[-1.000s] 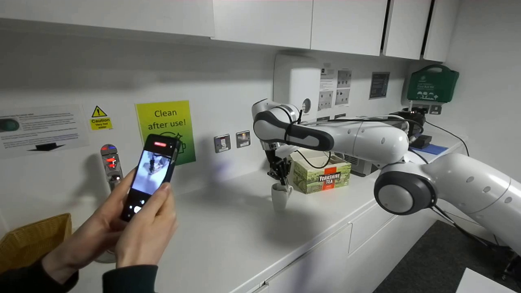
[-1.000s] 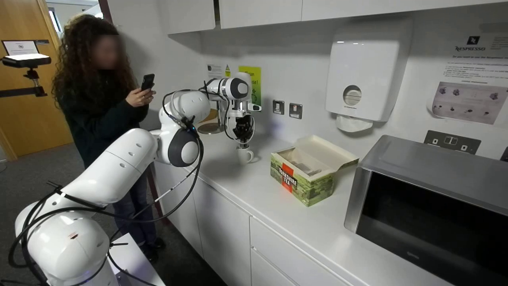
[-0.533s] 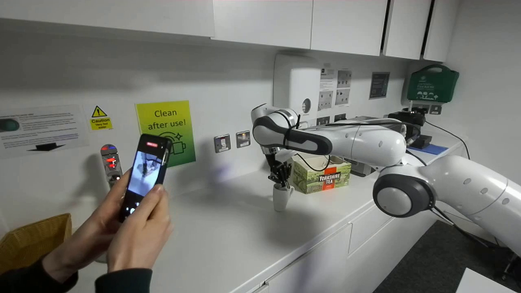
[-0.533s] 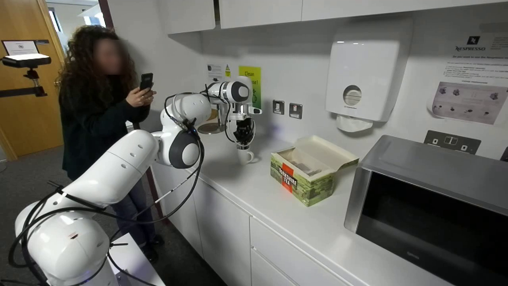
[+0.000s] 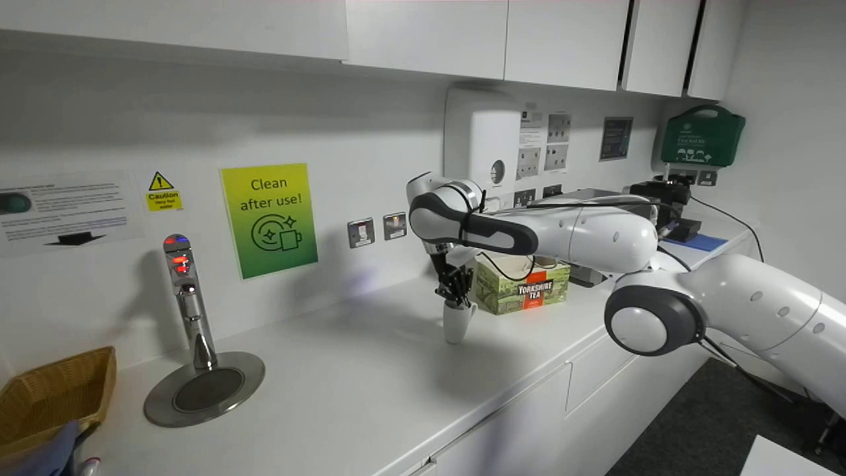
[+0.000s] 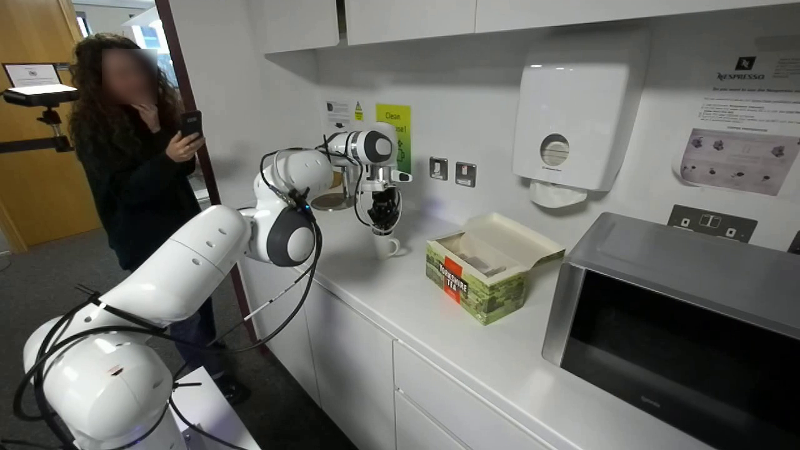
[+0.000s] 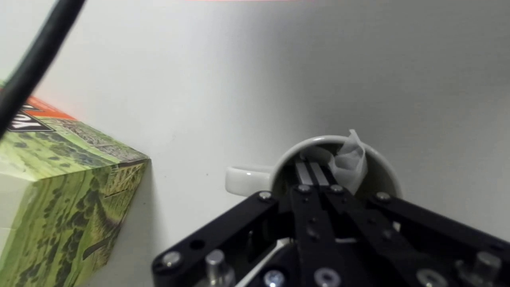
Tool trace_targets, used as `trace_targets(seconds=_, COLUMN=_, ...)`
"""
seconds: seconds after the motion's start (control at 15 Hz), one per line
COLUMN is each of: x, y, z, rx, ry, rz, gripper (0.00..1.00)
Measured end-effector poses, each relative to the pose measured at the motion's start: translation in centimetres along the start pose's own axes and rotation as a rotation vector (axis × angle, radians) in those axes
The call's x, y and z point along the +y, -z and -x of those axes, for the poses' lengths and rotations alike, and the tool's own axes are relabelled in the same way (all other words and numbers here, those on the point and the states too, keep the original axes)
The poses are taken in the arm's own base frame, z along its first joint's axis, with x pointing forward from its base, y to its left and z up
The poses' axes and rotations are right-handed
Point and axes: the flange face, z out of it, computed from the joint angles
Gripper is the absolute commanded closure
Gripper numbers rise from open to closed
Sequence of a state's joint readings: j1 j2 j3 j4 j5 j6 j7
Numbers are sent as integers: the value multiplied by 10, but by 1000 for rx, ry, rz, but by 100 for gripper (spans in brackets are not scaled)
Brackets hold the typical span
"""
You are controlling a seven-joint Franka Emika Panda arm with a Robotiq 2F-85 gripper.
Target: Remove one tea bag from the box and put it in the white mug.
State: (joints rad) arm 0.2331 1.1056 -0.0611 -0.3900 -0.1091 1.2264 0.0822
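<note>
The white mug (image 5: 456,326) stands upright on the counter; it also shows in an exterior view (image 6: 383,248) and in the wrist view (image 7: 380,175). My gripper (image 7: 310,165) points down with its fingertips inside the mug and its fingers close together. It also shows in both exterior views (image 5: 456,301) (image 6: 382,230). A crumpled white tea bag (image 7: 350,161) is at the fingertips, with one corner over the mug's rim; its lower part is hidden. The green and cream tea box (image 6: 478,290) stands beside the mug, lid open, tea bags inside. It shows too in the wrist view (image 7: 79,199).
A microwave (image 6: 675,325) stands beyond the box. A water tap (image 5: 192,311) on a round metal base and a wicker basket (image 5: 63,390) are along the counter. A paper towel dispenser (image 6: 578,112) hangs on the wall. A person (image 6: 134,175) stands near the arm.
My gripper has lowered a little, deeper into the mug. The mug has shifted very slightly. The person with the phone has stepped back, and their hands have left an exterior view.
</note>
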Motion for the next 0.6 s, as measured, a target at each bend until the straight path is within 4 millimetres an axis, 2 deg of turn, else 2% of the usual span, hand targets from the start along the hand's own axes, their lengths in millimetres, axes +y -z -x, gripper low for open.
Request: trace_targets(seconds=0.6, x=3, y=25, z=8, rx=49, ry=-5, rz=1, gripper=7)
